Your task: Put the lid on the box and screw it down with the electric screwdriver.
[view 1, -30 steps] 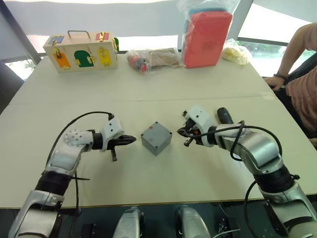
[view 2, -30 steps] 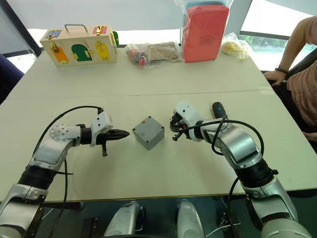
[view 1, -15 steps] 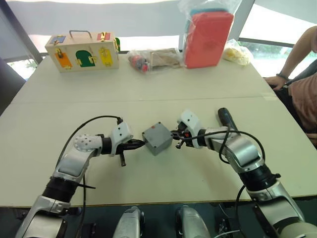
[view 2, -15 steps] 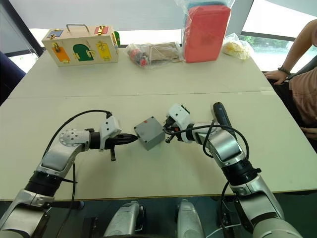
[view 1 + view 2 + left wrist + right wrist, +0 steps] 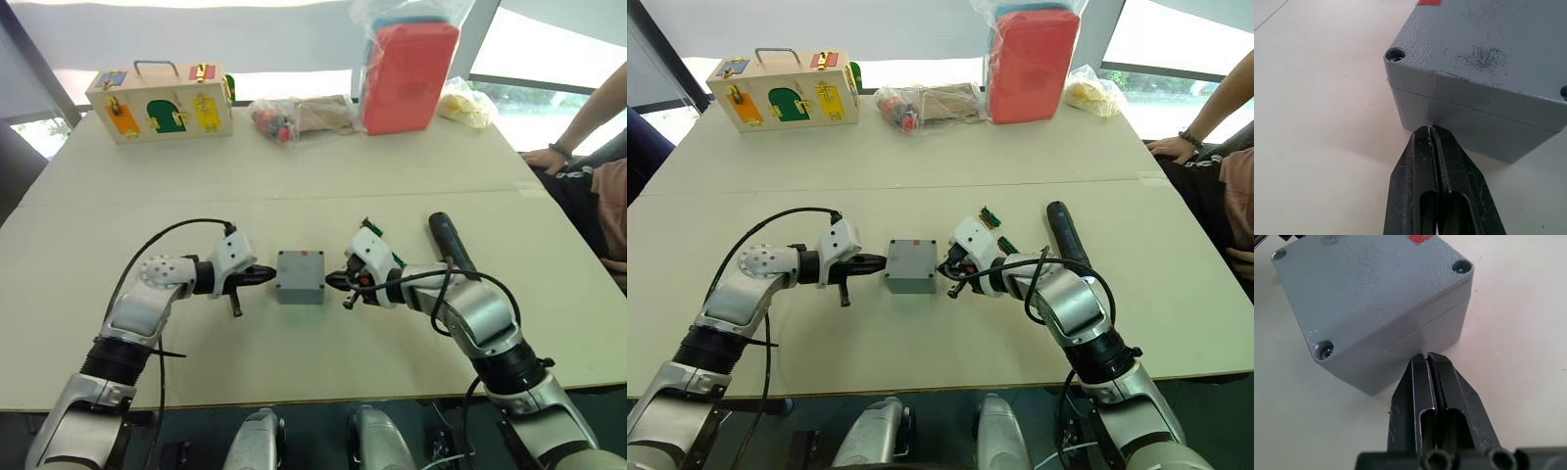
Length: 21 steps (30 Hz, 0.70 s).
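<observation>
- Two grippers press the grey box (image 5: 300, 276) from opposite sides, mine both.
- My left gripper (image 5: 266, 276), fingers pinched together and empty, touches the box's left wall.
- My right gripper (image 5: 333, 281), likewise closed on nothing, meets its right wall.
- The lid (image 5: 1371, 281) sits on the box.
- The electric screwdriver (image 5: 451, 243) lies right of the box.

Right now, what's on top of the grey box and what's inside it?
The lid sits closed on the box, with screws visible in its corner holes and a red mark on top. What is inside cannot be seen because the lid covers it.
</observation>
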Each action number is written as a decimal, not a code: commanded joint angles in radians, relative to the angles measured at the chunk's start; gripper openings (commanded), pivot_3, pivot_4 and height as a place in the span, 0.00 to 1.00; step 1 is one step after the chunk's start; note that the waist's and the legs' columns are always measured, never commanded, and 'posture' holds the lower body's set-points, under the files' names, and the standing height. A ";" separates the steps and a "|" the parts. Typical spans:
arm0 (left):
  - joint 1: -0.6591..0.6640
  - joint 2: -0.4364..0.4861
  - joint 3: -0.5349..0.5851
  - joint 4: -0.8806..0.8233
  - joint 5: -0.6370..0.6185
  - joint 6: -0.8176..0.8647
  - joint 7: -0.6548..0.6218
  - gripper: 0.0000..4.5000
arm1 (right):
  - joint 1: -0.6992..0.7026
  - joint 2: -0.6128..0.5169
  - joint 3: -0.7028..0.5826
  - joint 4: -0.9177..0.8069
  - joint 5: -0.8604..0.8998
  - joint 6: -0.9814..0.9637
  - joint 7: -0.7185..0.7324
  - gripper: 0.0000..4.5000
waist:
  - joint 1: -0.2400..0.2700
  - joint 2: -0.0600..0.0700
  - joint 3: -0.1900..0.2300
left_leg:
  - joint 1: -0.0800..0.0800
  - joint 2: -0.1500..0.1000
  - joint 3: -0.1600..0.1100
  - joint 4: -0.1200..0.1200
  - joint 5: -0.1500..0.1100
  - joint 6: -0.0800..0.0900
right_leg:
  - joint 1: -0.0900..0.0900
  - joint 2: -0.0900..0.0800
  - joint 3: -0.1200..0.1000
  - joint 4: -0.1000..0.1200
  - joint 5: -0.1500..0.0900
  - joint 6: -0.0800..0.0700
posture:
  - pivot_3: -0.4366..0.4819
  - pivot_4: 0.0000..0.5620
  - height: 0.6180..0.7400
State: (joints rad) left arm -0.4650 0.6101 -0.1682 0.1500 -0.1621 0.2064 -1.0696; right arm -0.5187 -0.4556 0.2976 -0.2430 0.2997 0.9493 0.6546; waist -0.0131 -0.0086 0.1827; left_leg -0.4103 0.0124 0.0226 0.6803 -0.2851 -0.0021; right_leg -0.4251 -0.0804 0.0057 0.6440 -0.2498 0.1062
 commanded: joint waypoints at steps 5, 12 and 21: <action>0.036 0.086 0.052 -0.122 -0.061 0.038 -0.078 0.00 | -0.002 -0.035 -0.069 -0.088 0.008 -0.003 -0.010 0.01 | -0.001 0.000 0.000 | 0.000 0.000 0.000 0.000 0.000 0.000 | 0.000 0.000 0.000 0.000 0.000 0.000 | 0.48 0.27 0.92; 0.005 0.170 0.136 -0.282 -0.196 0.194 -0.110 0.00 | -0.003 -0.023 -0.311 -0.070 0.026 -0.024 -0.128 0.06 | 0.005 -0.002 0.001 | 0.000 0.000 -0.001 0.000 0.000 0.000 | 0.000 -0.001 0.000 0.000 0.000 0.000 | 0.48 0.27 0.92; -0.118 0.123 0.127 -0.306 -0.232 0.242 -0.057 0.00 | -0.090 0.029 -0.316 0.213 -0.028 -0.153 -0.190 0.83 | -0.003 -0.002 0.001 | 0.000 0.000 0.001 0.000 0.000 0.000 | 0.000 0.000 0.000 0.000 0.000 0.000 | 0.48 0.27 0.92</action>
State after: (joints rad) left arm -0.5387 0.7441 -0.0522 -0.1292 -0.3820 0.4520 -1.1439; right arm -0.5698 -0.4463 -0.0276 -0.0869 0.2924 0.8583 0.4665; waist -0.0161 -0.0102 0.1840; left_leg -0.4105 0.0123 0.0238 0.6804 -0.2851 -0.0021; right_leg -0.4253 -0.0799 0.0061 0.6443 -0.2500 0.1063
